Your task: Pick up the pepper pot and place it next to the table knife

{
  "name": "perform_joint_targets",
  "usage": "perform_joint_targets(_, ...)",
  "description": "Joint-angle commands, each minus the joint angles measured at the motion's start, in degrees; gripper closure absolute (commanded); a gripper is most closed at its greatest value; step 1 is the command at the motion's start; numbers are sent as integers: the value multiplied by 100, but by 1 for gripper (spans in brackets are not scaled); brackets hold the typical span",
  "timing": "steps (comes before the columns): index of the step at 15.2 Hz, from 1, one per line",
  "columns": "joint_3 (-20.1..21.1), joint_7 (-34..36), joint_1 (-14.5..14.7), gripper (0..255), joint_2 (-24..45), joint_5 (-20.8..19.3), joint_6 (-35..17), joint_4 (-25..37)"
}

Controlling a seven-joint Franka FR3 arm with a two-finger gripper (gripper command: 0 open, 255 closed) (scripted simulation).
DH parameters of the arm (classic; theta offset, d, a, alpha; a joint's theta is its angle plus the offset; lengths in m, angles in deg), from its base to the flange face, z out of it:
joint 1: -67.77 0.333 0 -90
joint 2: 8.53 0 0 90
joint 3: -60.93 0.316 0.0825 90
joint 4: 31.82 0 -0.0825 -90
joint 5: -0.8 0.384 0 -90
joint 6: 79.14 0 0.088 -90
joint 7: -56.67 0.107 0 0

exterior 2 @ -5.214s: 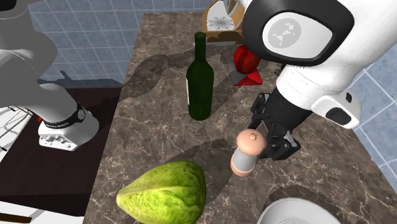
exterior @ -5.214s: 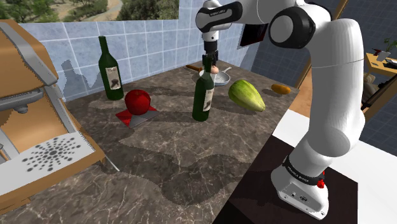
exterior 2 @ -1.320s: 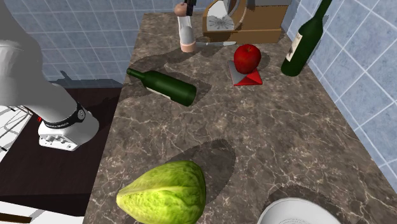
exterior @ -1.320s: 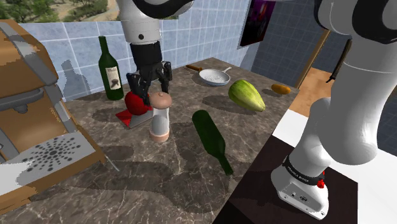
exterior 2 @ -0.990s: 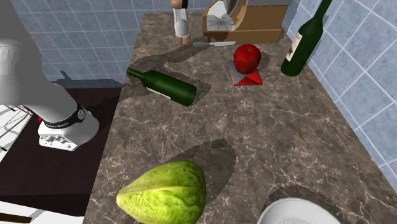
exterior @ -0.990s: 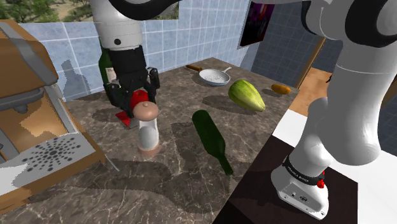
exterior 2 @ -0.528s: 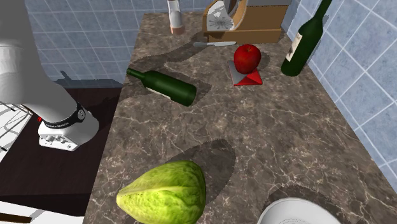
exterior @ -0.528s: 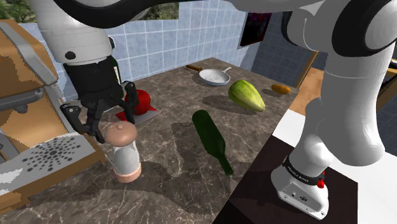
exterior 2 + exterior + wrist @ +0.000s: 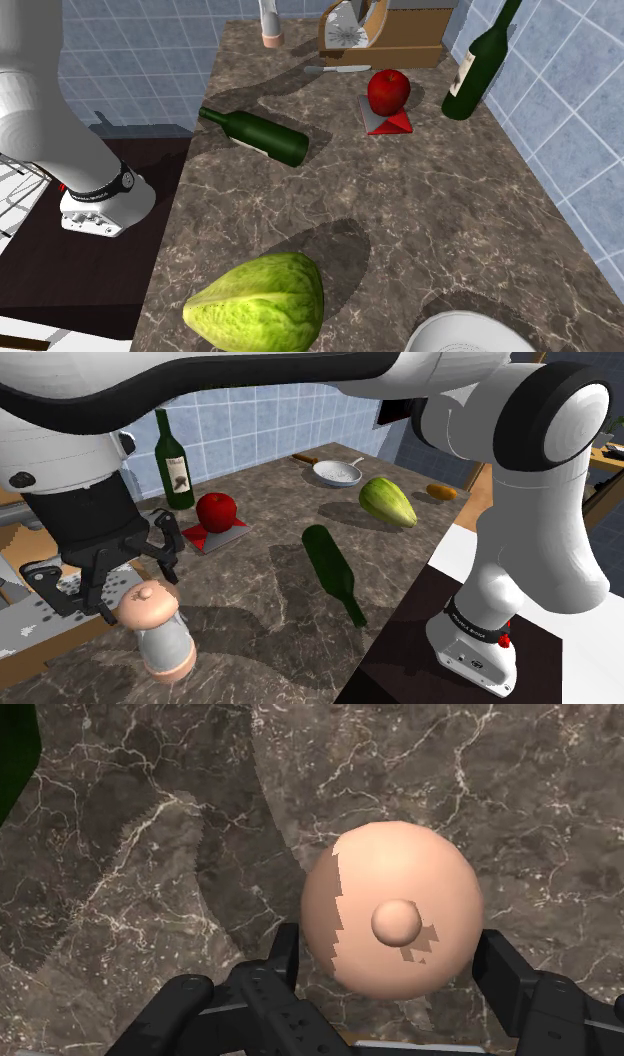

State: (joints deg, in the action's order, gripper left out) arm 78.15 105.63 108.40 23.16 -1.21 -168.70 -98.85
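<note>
**Pepper pot (image 9: pixel 163 640) clamped in the claw (image 9: pixel 391 954), near the knife (image 9: pixel 338 69)**

Much is hidden here. In the shoulder view the white arm (image 9: pixel 540 502) sweeps across the top and left of the scene and covers whatever lies behind the claw. In the second exterior view the pot stands at the far end of the bench (image 9: pixel 450 230), with its top cut off by the picture's edge. Looking down along the claw, the pot's pinkish dome with its small knob covers the pot's own body. A dark green patch off in one corner is too small to name. Whether the pot's base rests on the bench or hangs just above it cannot be told.

The claw is clenched on the pot. Its two black fingers (image 9: pixel 287 959) stand apart, one against each side of the dome, and touch nothing else. The pot is upright straight below the claw, pale in the body with a pinkish foot.

The knife lies flat on the bench near the pot but apart from it, between the pot and a red apple (image 9: pixel 388 91). A wooden box (image 9: pixel 400 30) stands just behind the knife. Farther from the claw a green bottle (image 9: pixel 330 567) lies on its side. A second bottle (image 9: pixel 172 457) stands upright by the tiled wall (image 9: pixel 240 422), beyond the apple. A green melon (image 9: pixel 387 500) and a white pan (image 9: pixel 337 472) sit well away at the bench's other end.
</note>
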Motion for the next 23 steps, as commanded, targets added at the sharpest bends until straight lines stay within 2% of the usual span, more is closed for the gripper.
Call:
perform_joint_targets(1,-3,2,-4,255,6,-2,-159,-149)
perform_joint_targets(12,-24,-44,-57,255,44,-14,-979,-939)
perform_joint_targets(20,-25,-44,-57,255,44,-14,-979,-939)
perform_joint_targets(21,-25,-44,-57,0,43,-14,-979,-940)
perform_joint_targets(23,-24,-44,-57,0,43,-14,-980,-941)
